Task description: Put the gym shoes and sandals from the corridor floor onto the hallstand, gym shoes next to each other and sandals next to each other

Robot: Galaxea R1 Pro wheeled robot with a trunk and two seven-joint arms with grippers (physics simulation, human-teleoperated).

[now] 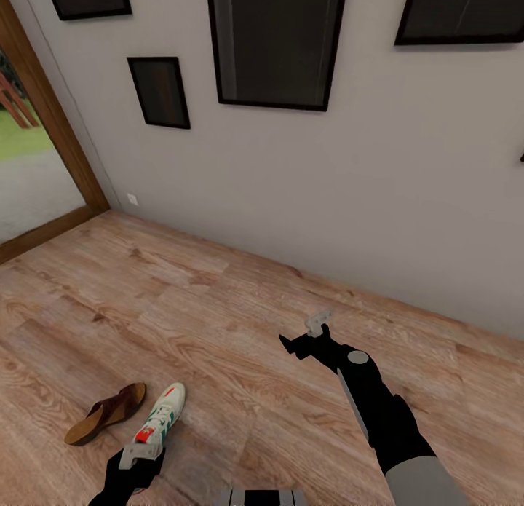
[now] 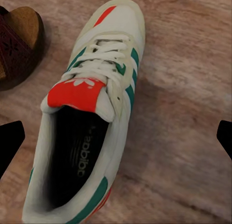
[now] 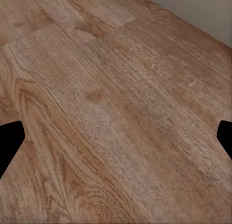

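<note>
Directly beneath my left jaws (image 2: 116, 137), spread wide and empty: corridor floor (image 1: 240, 309), wood plank. Gym shoe (image 2: 92, 117), one, lying on it between the finger tips, long axis running away from me, heel nearest, offset toward one finger. Sandal (image 1: 105, 413), one, just beside the shoe. My right jaws (image 1: 309, 336), open, empty, well apart; left arm nearer.

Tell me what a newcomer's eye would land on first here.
The cream-white sneaker with green stripes and a red tongue patch lies on the wood-plank floor, directly below the open left tool. A flat brown sandal lies beside it. Dark framed pictures hang on the grey wall.
</note>
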